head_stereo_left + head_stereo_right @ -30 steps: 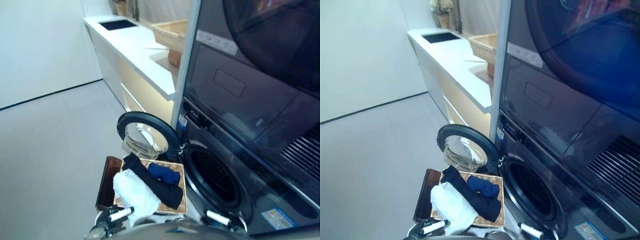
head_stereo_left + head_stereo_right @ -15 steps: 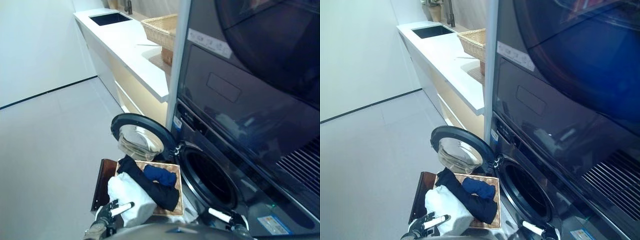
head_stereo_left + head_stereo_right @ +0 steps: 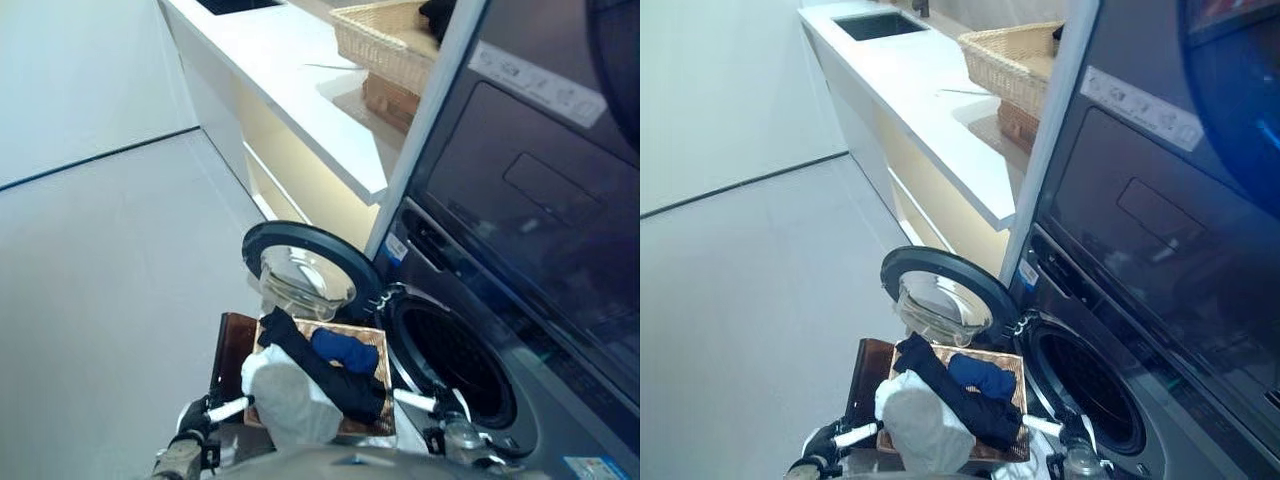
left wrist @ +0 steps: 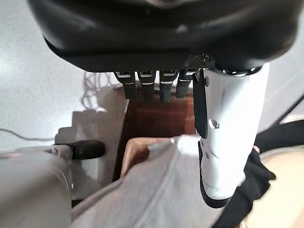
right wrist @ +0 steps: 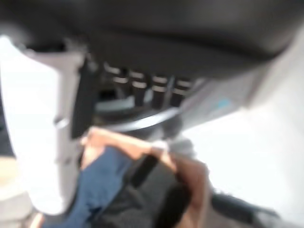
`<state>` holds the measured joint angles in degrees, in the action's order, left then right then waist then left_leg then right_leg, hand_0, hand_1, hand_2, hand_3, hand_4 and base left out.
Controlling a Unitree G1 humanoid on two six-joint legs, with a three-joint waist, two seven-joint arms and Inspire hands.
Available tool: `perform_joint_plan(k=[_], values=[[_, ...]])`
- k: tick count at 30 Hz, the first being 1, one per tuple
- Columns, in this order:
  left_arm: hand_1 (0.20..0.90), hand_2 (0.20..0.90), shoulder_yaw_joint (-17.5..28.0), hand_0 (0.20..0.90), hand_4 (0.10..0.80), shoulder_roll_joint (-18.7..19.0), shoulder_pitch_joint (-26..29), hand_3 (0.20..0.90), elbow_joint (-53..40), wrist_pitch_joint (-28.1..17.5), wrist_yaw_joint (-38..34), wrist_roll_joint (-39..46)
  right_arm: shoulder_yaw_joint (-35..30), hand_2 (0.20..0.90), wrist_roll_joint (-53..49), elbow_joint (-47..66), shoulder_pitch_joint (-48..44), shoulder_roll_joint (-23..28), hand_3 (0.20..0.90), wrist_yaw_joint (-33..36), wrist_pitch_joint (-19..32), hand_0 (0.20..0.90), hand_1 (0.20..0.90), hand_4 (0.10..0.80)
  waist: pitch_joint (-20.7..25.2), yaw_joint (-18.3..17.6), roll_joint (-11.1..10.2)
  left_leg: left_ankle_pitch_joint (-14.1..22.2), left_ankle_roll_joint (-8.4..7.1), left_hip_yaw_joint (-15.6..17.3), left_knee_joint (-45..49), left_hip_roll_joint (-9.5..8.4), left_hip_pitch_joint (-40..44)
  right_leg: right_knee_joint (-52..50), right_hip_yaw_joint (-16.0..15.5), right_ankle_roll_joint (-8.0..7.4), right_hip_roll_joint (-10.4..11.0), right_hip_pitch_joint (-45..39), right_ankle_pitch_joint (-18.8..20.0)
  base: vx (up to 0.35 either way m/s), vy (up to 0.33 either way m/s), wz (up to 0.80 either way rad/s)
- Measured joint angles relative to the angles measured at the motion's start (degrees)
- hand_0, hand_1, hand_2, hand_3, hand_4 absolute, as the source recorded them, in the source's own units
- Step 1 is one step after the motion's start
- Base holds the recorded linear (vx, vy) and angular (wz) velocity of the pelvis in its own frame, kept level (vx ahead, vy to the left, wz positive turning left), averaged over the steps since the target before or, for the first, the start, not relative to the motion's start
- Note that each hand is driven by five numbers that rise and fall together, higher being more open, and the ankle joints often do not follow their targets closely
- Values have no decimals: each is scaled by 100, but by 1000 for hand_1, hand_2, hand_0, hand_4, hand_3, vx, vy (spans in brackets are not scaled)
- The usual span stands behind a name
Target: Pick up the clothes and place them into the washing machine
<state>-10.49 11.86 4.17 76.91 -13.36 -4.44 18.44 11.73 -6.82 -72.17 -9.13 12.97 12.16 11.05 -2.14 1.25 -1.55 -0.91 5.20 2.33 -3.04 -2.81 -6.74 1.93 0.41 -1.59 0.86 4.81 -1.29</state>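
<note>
Clothes: three pieces, all lying in a shallow woven basket (image 3: 372, 338) directly before the washing machine (image 3: 500, 330). A white garment (image 3: 290, 395) was bunched at the basket's near end and spilled over its near rim; a long black garment (image 3: 325, 368) ran lengthwise across the middle, one end hanging over the far rim; a small blue garment (image 3: 345, 347) lay bundled beside the black one, on the machine's side. The basket rested partly on a dark brown board (image 3: 234, 345) that showed along its left side. The machine's round door (image 3: 308, 275) stood swung open to the left, its glass bowl facing outward just beyond the basket's far rim; the drum opening (image 3: 455, 362) was dark, and no cloth could be made out inside. Left hand (image 3: 215, 412): low at the near left of the basket, white-covered thumb pointing toward the white garment, fingers (image 4: 148, 85) straight and loose above the board, holding nothing. Right hand (image 3: 432, 410): low between the basket's right corner and the drum opening, thumb extended, fingers (image 5: 142, 90) straight beside the basket, empty. Further off, left of the machine: a white counter (image 3: 290, 90) bearing a larger wicker basket (image 3: 385, 40).
</note>
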Motion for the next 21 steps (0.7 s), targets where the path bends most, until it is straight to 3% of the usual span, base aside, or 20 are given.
perform_joint_plan(k=[7,15,21], values=[[900,900,-361,900,800,34,530,900,-433,-123,-378,51,1230,900,1471,427,-1056,288,900,426,-64,900,900,800,-638,124,-32,-45,48,-82,277,-13,-594,-68,-174,-4,14,458,108,-95,25,13],[900,900,-436,900,800,29,1173,900,-501,-204,-510,61,1637,900,2260,273,-1856,299,900,560,-163,900,900,800,-1167,167,4,-97,44,-103,299,-26,-903,-60,-279,-7,23,696,139,-50,21,5],[900,900,-432,900,800,27,1375,900,-494,-198,-596,76,2031,900,2811,250,-1950,318,900,700,-372,900,900,800,-1373,150,12,-98,46,-99,297,-30,-989,-33,-317,-3,30,778,142,-22,16,-1]])
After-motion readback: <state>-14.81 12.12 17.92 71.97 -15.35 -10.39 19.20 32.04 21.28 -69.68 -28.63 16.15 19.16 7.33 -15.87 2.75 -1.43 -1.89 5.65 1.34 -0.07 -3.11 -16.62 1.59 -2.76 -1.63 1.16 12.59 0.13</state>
